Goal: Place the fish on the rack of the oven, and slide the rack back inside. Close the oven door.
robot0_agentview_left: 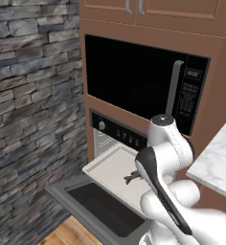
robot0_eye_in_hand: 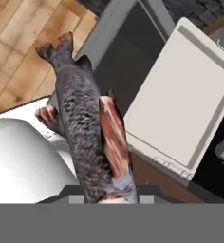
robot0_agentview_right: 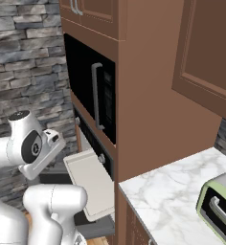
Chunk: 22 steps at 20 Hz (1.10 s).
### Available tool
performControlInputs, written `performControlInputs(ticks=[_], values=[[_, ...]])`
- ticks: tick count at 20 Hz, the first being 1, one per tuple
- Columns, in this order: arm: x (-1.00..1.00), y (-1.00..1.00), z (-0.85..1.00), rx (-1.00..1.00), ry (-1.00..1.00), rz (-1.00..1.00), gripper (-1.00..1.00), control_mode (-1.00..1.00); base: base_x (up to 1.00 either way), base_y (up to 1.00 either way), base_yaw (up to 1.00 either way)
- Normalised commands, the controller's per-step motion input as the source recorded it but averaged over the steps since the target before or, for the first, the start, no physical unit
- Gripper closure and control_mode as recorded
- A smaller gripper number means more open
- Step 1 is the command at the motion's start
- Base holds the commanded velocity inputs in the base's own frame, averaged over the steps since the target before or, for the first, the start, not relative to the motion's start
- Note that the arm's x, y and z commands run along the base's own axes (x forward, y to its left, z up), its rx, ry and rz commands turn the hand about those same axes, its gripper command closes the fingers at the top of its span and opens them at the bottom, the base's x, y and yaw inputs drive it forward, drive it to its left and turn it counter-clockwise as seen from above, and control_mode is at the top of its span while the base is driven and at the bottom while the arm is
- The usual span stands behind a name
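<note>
On microwave (robot0_agentview_left: 139,81) panel (robot0_agentview_left: 191,93), pale labels unreadable.

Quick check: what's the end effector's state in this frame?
End effector: shut on the grey scaly fish with reddish belly, off to the side of the pulled-out rack.

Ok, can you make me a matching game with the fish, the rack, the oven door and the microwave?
Things:
1. fish
2. rack
3. oven door
4. microwave

States or places:
A. folded down and open
B. pulled out of the oven, nothing lying on it
C. black, sitting above the oven
D. held in the robot's hand

Pairs: 1-D, 2-B, 3-A, 4-C
</note>
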Motion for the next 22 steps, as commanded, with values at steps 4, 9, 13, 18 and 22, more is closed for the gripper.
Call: performControlInputs(ticks=[4,9,13,18,22], values=[[0.26,0.01,-0.75,0.00,-0.19,-0.41,1.00,-1.00,0.00,0.00,0.00],[0.32,0.01,-0.75,0.00,-0.17,-0.41,1.00,-1.00,0.00,0.00,0.00],[0.40,0.07,-0.61,0.00,-0.15,-0.40,1.00,-1.00,0.00,0.00,0.00],[0.63,0.09,-0.53,0.00,-0.05,-0.36,1.00,-1.00,0.00,0.00,0.00],[0.78,0.01,-0.50,0.00,0.01,-0.31,1.00,-1.00,0.00,0.00,0.00]])
